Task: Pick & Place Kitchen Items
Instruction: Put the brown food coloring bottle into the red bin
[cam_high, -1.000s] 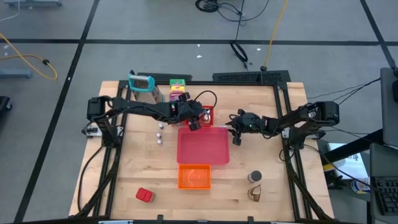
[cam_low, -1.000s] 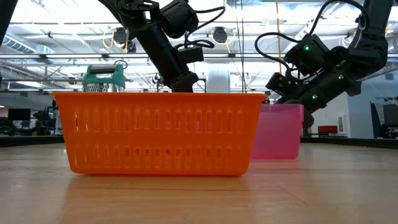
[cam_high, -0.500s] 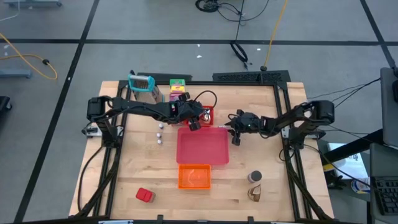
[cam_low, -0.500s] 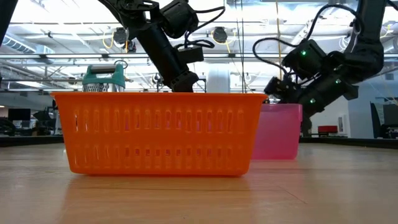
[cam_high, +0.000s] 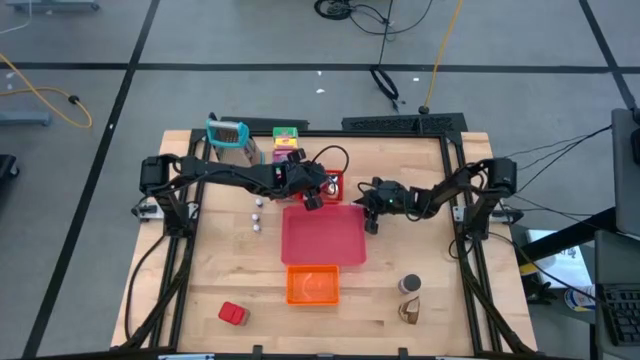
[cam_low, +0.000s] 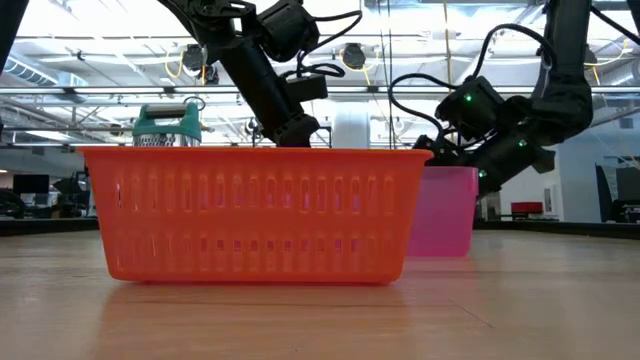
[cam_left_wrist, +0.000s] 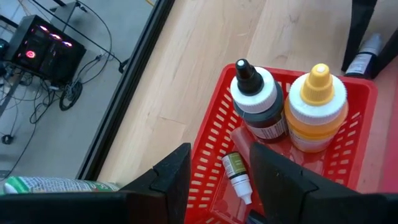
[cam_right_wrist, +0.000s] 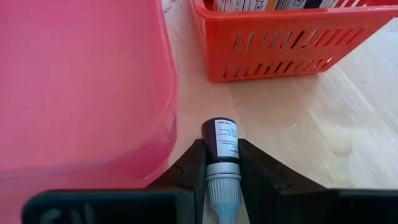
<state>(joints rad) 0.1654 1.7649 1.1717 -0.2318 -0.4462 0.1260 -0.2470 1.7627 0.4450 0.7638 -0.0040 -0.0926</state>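
Right gripper (cam_right_wrist: 222, 163) has advanced toward the pink tray (cam_right_wrist: 74, 81), fingers clamped on a small dark bottle (cam_right_wrist: 221, 142). Transport step; next, draw back to the right, release. Left gripper (cam_left_wrist: 219, 171), spread, hovers above the red basket (cam_left_wrist: 211, 134).

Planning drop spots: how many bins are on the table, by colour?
Pink tray: 1
Orange basket: 1
Red basket: 1
Total: 3
The right gripper holds a bottle beside the pink tray; the left gripper hangs open over the red basket.
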